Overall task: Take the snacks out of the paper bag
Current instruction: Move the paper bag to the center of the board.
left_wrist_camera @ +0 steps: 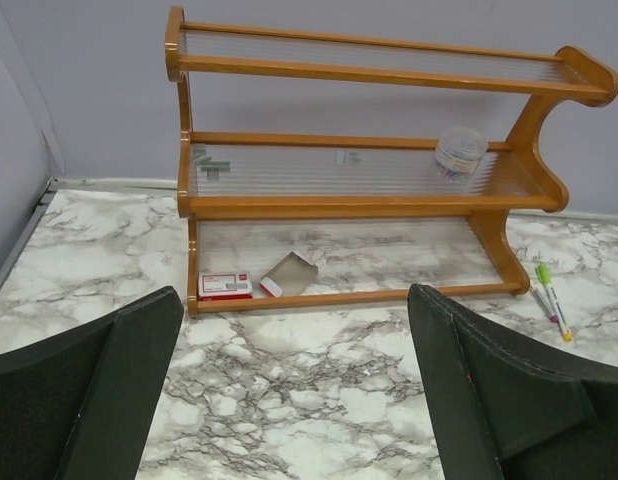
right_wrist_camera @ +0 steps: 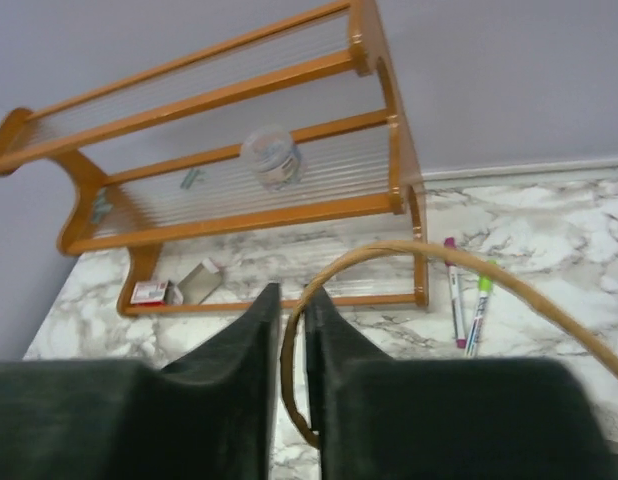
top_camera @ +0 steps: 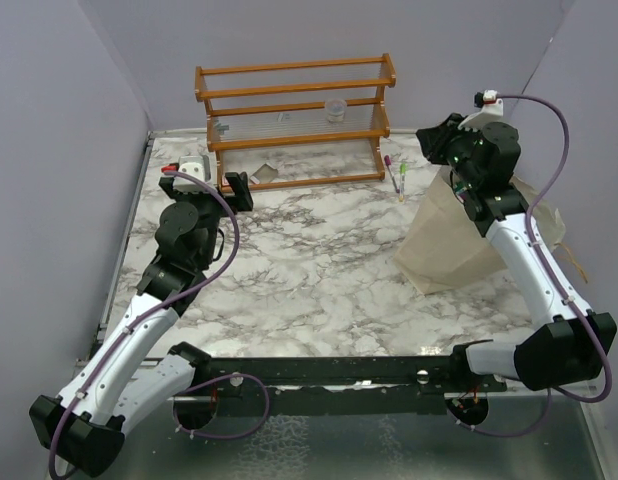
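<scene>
The cream paper bag [top_camera: 444,245] stands at the right of the table, its top pulled up under my right wrist. My right gripper [top_camera: 436,142] is shut on the bag's tan loop handle [right_wrist_camera: 409,250]. In the right wrist view the handle runs between the two nearly closed fingers of that gripper [right_wrist_camera: 292,297]. A little of the snacks shows in the bag's mouth, beside my right gripper; most of the inside of the bag is hidden. My left gripper [top_camera: 204,188] is open and empty at the left. It hovers over the marble in front of the rack, and its wrist view shows the gripper [left_wrist_camera: 294,300] spread wide.
A wooden slatted rack [top_camera: 294,120] stands at the back, with a clear tub [left_wrist_camera: 459,152] on its middle shelf. A small red-white box [left_wrist_camera: 225,286] and an open carton [left_wrist_camera: 289,272] lie under it. Pens [top_camera: 397,175] lie between the rack and the bag.
</scene>
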You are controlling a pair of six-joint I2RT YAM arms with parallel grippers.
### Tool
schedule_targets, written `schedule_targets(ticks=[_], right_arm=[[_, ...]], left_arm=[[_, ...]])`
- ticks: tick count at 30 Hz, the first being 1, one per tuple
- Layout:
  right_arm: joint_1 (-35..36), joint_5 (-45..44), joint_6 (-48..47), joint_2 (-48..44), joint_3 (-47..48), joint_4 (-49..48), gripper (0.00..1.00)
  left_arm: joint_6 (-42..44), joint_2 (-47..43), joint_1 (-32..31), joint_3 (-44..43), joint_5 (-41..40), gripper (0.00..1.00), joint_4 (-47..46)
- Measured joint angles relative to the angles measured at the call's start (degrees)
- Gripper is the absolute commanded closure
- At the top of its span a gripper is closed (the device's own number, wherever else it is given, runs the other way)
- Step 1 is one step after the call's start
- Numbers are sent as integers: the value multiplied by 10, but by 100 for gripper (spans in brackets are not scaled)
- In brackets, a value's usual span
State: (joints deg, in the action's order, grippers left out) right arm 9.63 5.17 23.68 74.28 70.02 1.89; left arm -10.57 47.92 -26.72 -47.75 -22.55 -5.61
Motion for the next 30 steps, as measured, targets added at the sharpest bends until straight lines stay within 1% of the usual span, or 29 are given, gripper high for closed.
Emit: schedule_targets(ticks=[2, 6, 11, 14, 16, 21, 24, 26, 30], right_arm=[[0, 31, -6, 0, 0, 1, 95], [-6, 112, -17, 1, 0, 3, 98], [-6, 241, -13, 10, 0, 3, 98], [8, 293, -8, 12, -1, 5, 98], [29, 308, -5, 12, -3, 6, 98], [122, 320, 2, 13, -13, 6, 97], [171, 325, 12, 23, -13, -11, 96], [193, 328, 19, 39, -10, -23, 94], [230, 331, 36, 98, 19, -39, 86]], left_arm=[[0, 1, 0, 0, 0, 2, 0], [0, 4, 0, 0, 0, 1, -1], [-1, 7, 0, 0, 0, 1, -1], [-2, 8, 0, 0, 0, 1, -2], [-2, 10, 0, 0, 0, 1, -2], [-5, 21, 0, 0, 0, 1, -2], [-7, 27, 0, 0, 0, 2, 0], [-7, 30, 0, 0, 0, 2, 2], [-7, 32, 0, 0, 0, 2, 8]])
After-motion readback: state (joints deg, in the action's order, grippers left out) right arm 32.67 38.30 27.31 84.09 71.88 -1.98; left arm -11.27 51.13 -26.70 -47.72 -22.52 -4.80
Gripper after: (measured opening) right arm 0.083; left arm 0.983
